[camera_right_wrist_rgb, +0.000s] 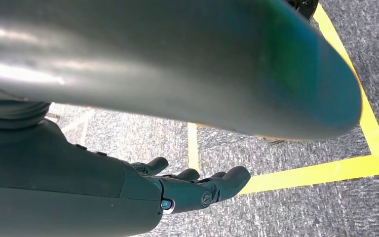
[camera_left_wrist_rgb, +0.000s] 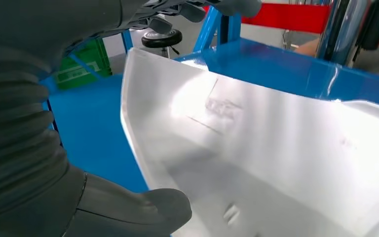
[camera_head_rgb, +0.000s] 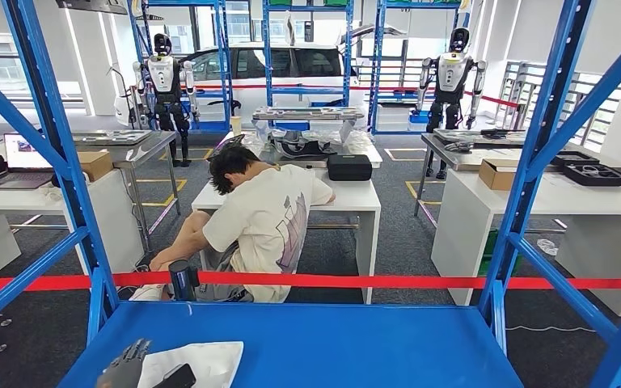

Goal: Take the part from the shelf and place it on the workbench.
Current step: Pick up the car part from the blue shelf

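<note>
**Left hand at the white part on the blue shelf, right hand hanging free**

A pale, silvery-white sheet-metal part (camera_head_rgb: 198, 360) with a raised, curved rim lies flat on the blue metal shelf deck (camera_head_rgb: 348, 343), at the deck's near left corner. In the head view the robot's left hand (camera_head_rgb: 125, 365) sits at the part's left edge, its dark fingers (camera_head_rgb: 133, 353) pointing forward along that edge, and a dark piece of the hand lies on top of the part near its front.

The left wrist view (camera_left_wrist_rgb: 256, 148) shows the part close up. The thick grey thumb (camera_left_wrist_rgb: 143, 210) lies against the sheet's near rim and the darker fingers (camera_left_wrist_rgb: 177, 15) arch over the far rim, so the part sits between thumb and fingers. Whether they actually clamp it I cannot tell; the sheet looks to be resting on the shelf.

The right hand (camera_right_wrist_rgb: 192, 187) hangs low over grey carpet (camera_right_wrist_rgb: 301, 143) marked with yellow floor tape (camera_right_wrist_rgb: 321, 170). Its fingers (camera_right_wrist_rgb: 227, 180) are stretched out, a little apart, and hold nothing.

Beyond the shelf's blue uprights a red barrier tape (camera_head_rgb: 420, 282) runs across. Behind it a person in a cream T-shirt (camera_head_rgb: 263, 222) bends low beside a white bench (camera_head_rgb: 356, 198) that carries a black case (camera_head_rgb: 349, 167). Two humanoid robots (camera_head_rgb: 164, 81) stand farther back, in front of a white car (camera_head_rgb: 291, 69).
</note>
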### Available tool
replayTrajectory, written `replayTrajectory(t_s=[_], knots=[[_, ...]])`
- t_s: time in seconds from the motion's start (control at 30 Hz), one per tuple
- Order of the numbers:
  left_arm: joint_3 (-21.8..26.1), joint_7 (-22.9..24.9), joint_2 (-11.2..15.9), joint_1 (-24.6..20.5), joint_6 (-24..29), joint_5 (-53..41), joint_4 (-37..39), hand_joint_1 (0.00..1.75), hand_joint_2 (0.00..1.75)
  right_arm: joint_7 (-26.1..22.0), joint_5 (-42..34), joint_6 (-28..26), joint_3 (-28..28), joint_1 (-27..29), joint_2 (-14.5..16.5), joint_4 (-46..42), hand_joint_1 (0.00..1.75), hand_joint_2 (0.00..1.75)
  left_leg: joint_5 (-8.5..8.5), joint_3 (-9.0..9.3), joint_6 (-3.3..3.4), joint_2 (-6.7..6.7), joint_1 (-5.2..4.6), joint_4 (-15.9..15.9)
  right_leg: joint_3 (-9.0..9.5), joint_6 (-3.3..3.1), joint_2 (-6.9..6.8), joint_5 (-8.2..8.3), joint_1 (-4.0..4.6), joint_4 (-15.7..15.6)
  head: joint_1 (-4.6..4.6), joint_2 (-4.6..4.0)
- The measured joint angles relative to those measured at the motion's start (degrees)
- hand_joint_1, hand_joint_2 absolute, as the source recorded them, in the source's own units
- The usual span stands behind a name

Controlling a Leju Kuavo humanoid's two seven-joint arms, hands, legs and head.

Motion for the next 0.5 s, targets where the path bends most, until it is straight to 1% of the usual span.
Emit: replayTrajectory(t_s=[0.27, 0.5], knots=[[-0.01, -0.51, 0.02, 0.00, 1.21, 0.10, -0.01, 0.00, 1.75, -0.17, -0.04, 0.00, 0.00, 0.00, 0.02, 0.00, 0.00, 0.00, 0.00, 0.00, 0.00, 0.00, 0.00, 0.00, 0.00, 0.00, 0.00, 0.00, 0.00, 0.00, 0.00, 0.00], [-0.01, -0.89, 0.06, 0.00, 1.17, 0.68, -0.02, 0.00, 1.75, -0.19, -0.15, 0.01, 0.00, 0.00, 0.02, 0.00, 0.00, 0.00, 0.00, 0.00, 0.00, 0.00, 0.00, 0.00, 0.00, 0.00, 0.00, 0.00, 0.00, 0.00, 0.00, 0.00]])
